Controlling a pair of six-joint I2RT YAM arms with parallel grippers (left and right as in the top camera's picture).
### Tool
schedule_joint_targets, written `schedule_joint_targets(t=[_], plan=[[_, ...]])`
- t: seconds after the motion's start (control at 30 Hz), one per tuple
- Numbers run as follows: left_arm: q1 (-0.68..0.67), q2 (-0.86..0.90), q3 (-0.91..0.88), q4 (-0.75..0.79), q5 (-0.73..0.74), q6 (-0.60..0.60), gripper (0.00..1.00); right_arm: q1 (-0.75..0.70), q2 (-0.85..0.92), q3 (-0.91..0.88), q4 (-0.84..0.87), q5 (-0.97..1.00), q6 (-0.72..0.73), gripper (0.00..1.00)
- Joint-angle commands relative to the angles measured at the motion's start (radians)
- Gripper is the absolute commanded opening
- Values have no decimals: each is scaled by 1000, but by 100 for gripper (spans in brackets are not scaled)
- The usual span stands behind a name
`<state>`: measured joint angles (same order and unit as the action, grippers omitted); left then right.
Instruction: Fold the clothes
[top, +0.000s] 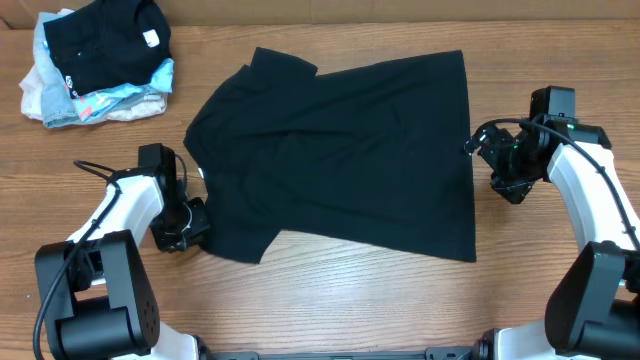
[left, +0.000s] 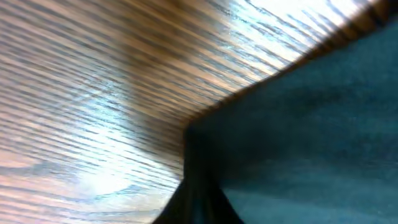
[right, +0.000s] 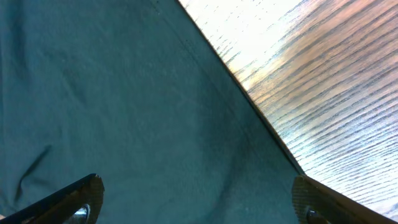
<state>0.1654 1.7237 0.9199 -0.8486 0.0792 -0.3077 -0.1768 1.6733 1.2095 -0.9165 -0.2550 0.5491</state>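
Observation:
A black T-shirt (top: 340, 160) lies spread flat on the wooden table, collar end to the left and hem to the right. My left gripper (top: 190, 225) is low at the shirt's front left sleeve. In the left wrist view (left: 199, 208) it looks shut on a pinched peak of the shirt's cloth (left: 311, 124). My right gripper (top: 478, 150) is at the hem on the right side. In the right wrist view its fingers (right: 198, 199) are wide open and empty, straddling the shirt (right: 124, 93) just inside its edge.
A pile of clothes (top: 95, 60) sits at the back left corner, with a black garment on top of light ones. Bare wood of the table (top: 350, 300) runs along the front and to the right of the shirt.

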Motion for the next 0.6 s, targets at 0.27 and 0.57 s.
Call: schedule_joint_targets(t=[0.27,0.57], plan=[[-3,7,46,-206,54,-19,4,-2,-24,2,-1,-1,-7,100],[-46,-278,96,-281,53,-60,4,-2,-24,2,-11,-1,-7,100]])
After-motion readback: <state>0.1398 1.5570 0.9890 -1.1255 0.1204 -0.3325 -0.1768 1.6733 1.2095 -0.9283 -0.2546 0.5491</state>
